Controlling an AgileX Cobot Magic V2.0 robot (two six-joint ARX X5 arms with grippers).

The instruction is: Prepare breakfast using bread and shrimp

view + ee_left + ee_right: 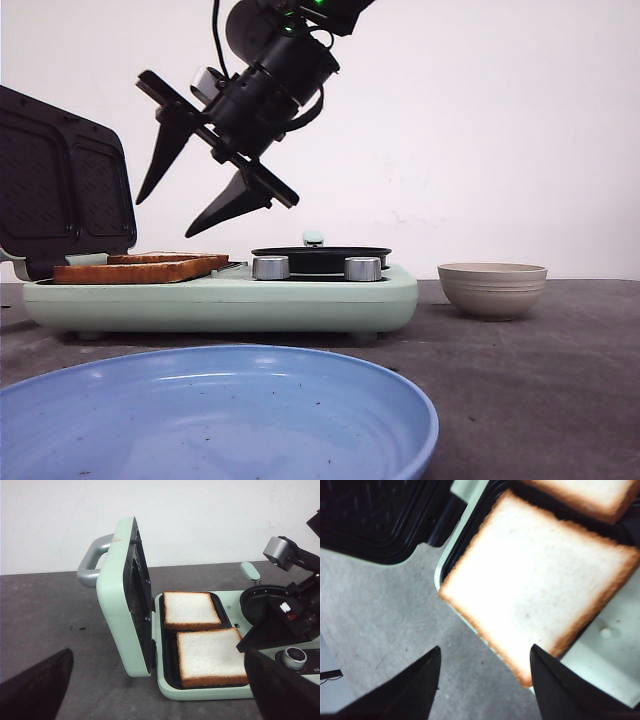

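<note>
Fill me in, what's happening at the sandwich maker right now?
The right gripper hangs open in the air above the bread, holding nothing. Two slices lie side by side on the plate of the open sandwich maker, lid standing up. The left gripper is open too, off to the side of the appliance. A blue plate and a beige bowl wait on the table. No shrimp is visible.

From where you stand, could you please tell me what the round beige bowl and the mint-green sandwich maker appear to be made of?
The round beige bowl looks like glazed ceramic: faint horizontal ridges, soft sheen. The mint-green sandwich maker seems to be smooth moulded plastic, with dark, probably non-stick metal plates under the bread and a silver-grey handle, metal or painted plastic.
</note>
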